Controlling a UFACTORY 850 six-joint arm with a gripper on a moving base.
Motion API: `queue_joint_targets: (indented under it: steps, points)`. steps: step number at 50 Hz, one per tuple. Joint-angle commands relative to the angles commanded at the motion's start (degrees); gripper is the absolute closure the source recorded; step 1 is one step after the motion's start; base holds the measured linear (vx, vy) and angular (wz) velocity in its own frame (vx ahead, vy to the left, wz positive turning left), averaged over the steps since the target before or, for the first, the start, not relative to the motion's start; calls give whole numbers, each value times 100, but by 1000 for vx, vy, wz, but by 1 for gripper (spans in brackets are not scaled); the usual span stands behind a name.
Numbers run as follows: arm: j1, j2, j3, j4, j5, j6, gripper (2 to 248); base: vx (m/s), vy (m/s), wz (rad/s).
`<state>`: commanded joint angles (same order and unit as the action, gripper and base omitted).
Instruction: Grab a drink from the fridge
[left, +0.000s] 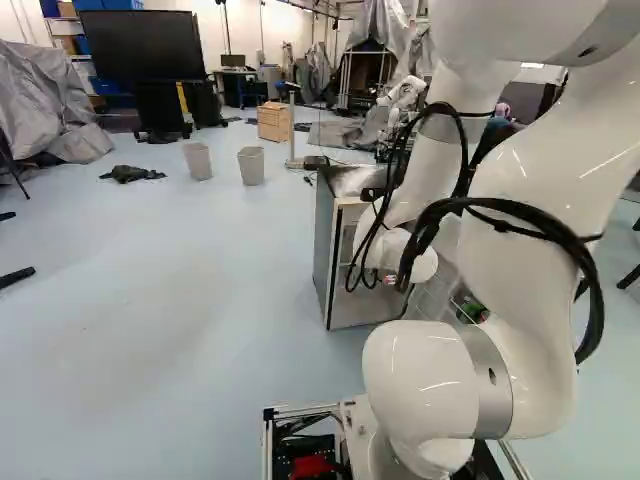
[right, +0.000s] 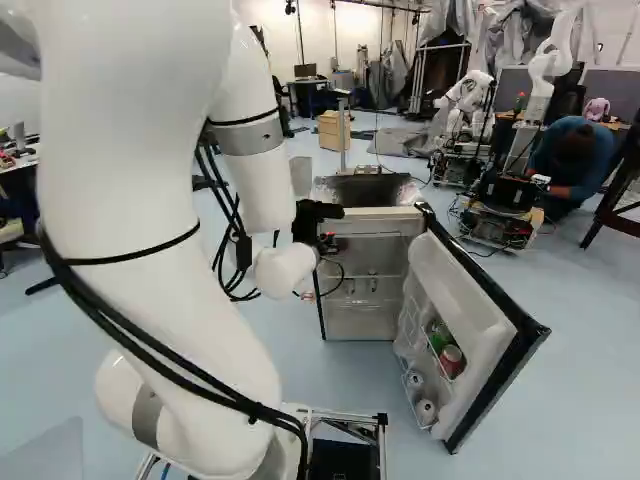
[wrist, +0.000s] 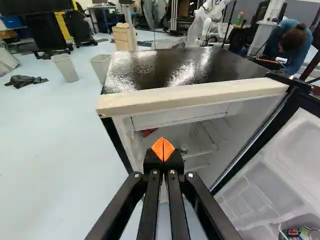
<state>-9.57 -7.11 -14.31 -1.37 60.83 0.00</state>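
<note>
You've got the gripper (right: 312, 220) drawn fully together, orange pads (wrist: 158, 148) meeting with nothing between them, aimed at the open mouth of the fridge (wrist: 192, 95). And there are your drinks, over in the swung-open door (right: 480, 325)! You see a green can (right: 440, 336) and a red can (right: 452, 359) in one rack, silver cans (right: 426, 411) lower down, all well apart from your fingertips, below and right of the gripper in the right base view.
</note>
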Motion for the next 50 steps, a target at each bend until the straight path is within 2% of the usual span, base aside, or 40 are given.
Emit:
queue_joint_targets:
  steps: [20, 50]
  points:
    - [404, 976, 393, 58, -457, 0, 224, 0, 0, 0]
    - [799, 1928, 777, 115, -903, 0, 224, 0, 0, 0]
